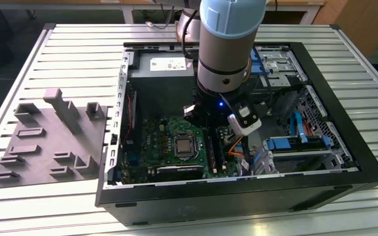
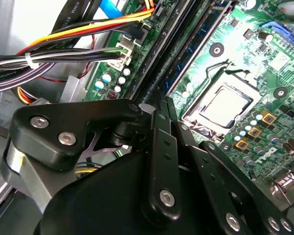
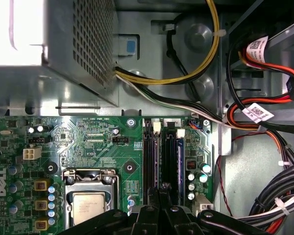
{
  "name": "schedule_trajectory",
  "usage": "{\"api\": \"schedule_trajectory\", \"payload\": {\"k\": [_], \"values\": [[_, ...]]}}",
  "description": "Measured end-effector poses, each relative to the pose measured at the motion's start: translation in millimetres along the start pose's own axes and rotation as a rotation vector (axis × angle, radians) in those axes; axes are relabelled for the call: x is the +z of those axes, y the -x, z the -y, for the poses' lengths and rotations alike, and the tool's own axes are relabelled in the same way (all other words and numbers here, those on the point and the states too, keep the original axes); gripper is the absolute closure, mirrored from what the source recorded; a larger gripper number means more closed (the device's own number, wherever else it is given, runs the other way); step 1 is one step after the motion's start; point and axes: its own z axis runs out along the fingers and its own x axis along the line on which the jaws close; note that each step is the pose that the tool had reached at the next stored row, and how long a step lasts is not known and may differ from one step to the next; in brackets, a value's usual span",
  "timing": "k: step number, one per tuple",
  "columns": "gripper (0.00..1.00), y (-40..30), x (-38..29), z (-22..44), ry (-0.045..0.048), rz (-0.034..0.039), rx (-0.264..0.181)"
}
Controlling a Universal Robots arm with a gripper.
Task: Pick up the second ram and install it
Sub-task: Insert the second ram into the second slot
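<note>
My tool [image 2: 162, 105] sits nearest, fingers drawn narrow onto the second ram's [image 3: 170, 161] top edge, I judge to press it into its slot; fixture plate [image 1: 47, 140] idle on worktop [image 1: 77, 49].

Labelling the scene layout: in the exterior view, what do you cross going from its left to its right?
Grey moulded fixture plate → computer case's wall on the exterior view's left → green motherboard with its CPU socket → RAM slots under the gripper → blue drive bay brackets.

Bright overhead light, glare, shadowed case
</note>
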Motion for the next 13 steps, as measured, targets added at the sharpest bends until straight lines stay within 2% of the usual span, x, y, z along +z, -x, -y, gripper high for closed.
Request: {"api": "schedule_trajectory", "payload": {"k": [7, 8, 10, 13], "values": [[0.88, 0.0, 2.7, 0.0, 0.0007, 0.0003, 0.0], [0.82, -0.1, 2.9, 0.0, 0.0004, 0.0001, 0.0], [0.82, -0.1, 3.4, 0.1, -0.0001, 0.0, 0.0], [0.82, 0.1, -0.2, -0.2, 0.0016, 0.0007, 0.0]]}}
